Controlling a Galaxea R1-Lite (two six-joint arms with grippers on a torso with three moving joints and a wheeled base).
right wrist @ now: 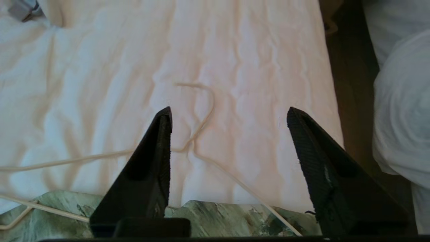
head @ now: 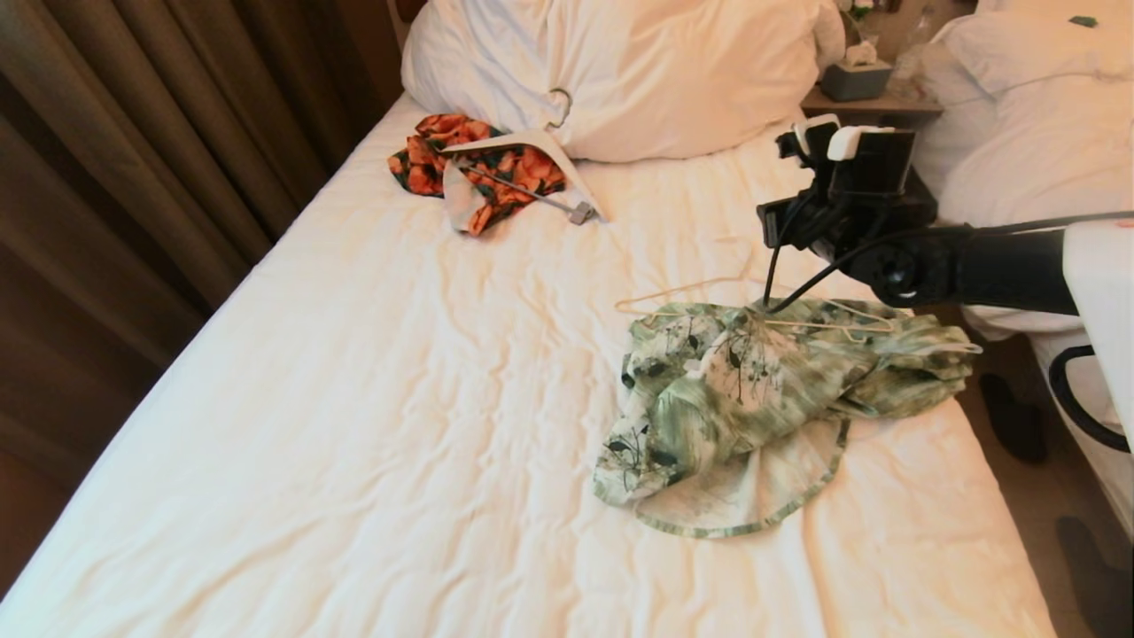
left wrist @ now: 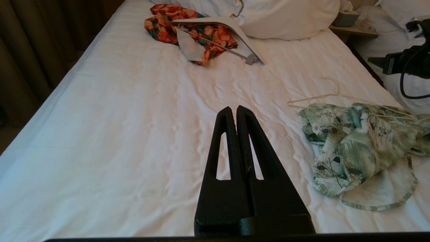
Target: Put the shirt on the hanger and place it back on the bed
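hanger lies just under the spread right jaws

in the head view the right gripper [head: 837,146] hangs at upper right, jaws spread with nothing between them. below it, right of centre, the hanger [head: 709,288] lies on the bed [head: 354,399], long axis running left-right, tucked into the crumpled shirt [head: 753,390]. the left gripper [left wrist: 236,112], jaws pressed together, is out of that view, so the right arm is nearer.

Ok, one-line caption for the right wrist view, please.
Open right gripper above the hanger, lying on the bed with its arms reaching the shirt.
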